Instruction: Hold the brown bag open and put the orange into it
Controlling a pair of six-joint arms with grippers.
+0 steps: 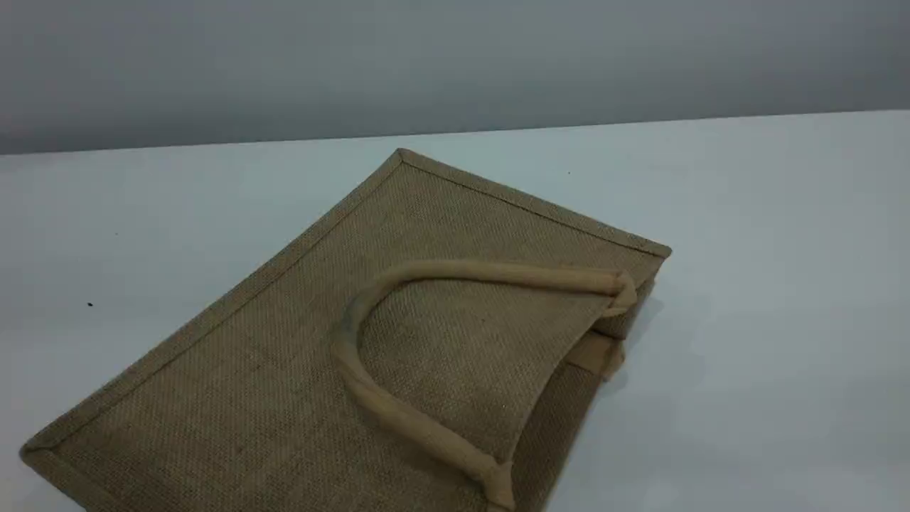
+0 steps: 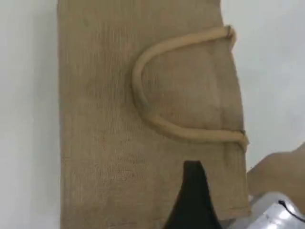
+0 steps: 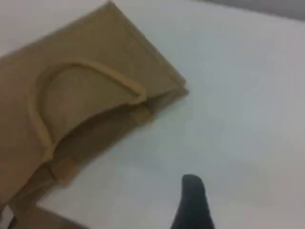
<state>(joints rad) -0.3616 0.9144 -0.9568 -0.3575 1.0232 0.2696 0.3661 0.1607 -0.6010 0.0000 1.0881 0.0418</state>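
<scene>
The brown bag [image 1: 284, 355] lies flat on the white table [image 1: 782, 284], its mouth toward the scene view's right and gaping slightly. One beige loop handle [image 1: 498, 272] rests on its upper face. The orange is out of view. Neither arm shows in the scene view. In the left wrist view my left gripper [image 2: 193, 191] hovers over the bag [image 2: 95, 143] just below the handle [image 2: 137, 90], with one dark fingertip visible and nothing on it. My right gripper [image 3: 193, 200] hangs over bare table to the right of the bag's mouth [image 3: 95, 129], holding nothing.
A blurred tan shape [image 2: 279, 171] and a shiny silvery object [image 2: 274, 212] sit beside the bag's mouth in the left wrist view; I cannot tell what they are. The table's far edge [image 1: 455, 135] meets a grey wall.
</scene>
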